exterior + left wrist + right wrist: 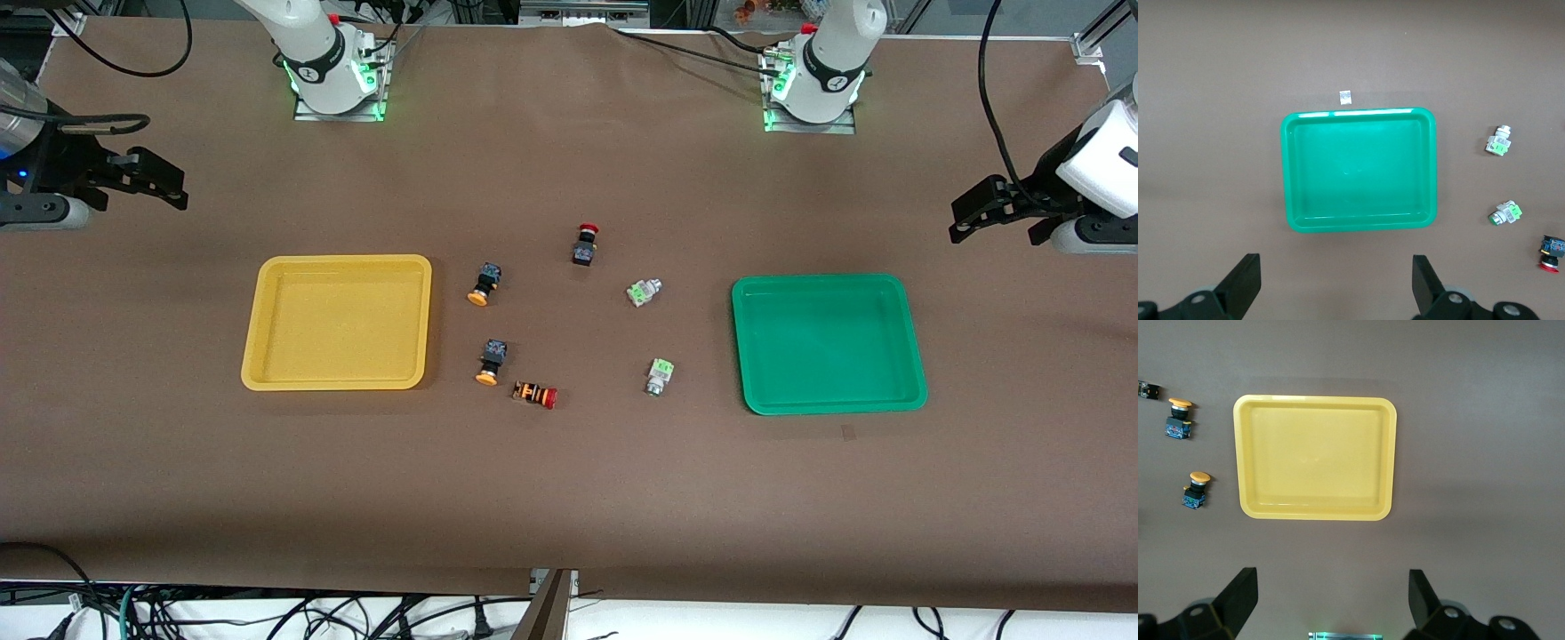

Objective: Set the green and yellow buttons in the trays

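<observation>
Your yellow tray [336,322] sits on the worktop [569,498] toward the right arm's end, the green tray [828,343] toward the left arm's end, both empty. You'll find the two yellow buttons [481,284] [490,360] just beside the yellow tray, between it and the green tray; the two green buttons [644,291] [659,375] lie near the green tray. A black red-capped switch [585,243] and an orange-striped switch [535,394] lie among them. Your right gripper [156,182] and left gripper [987,212] both wait at the table ends, fingers wide, holding nothing.

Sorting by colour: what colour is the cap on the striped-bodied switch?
Red, on the orange-and-black striped switch; front view shows it best.
</observation>
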